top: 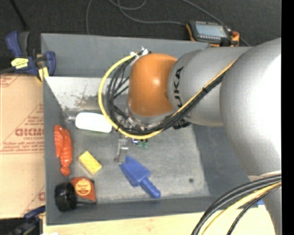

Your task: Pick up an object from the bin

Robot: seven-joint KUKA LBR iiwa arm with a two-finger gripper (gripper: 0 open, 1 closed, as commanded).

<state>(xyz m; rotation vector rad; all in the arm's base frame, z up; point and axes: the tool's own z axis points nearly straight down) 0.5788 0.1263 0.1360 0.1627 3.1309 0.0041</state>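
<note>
- Blue scoop (138,176) lies on the bin (196,155) floor just below the pincer (121,152) in the view, its wide end nearest
- Yellow block (89,162) sits near the pincer's view-left; red-orange toy (63,148) lies farther that way
- White oval thing (93,122) lies up and view-left of the pincer
- Orange tape measure (84,189) and black round thing (63,198) lie down-left of it, touching, in the bin's corner
- Arm's orange cover (149,84) hides the pincer's upper part; wide or narrow cannot be told

Right part of bin (186,173) hidden under arm (220,87), right end of white oval thing (90,122) behind cables (103,104)
</note>
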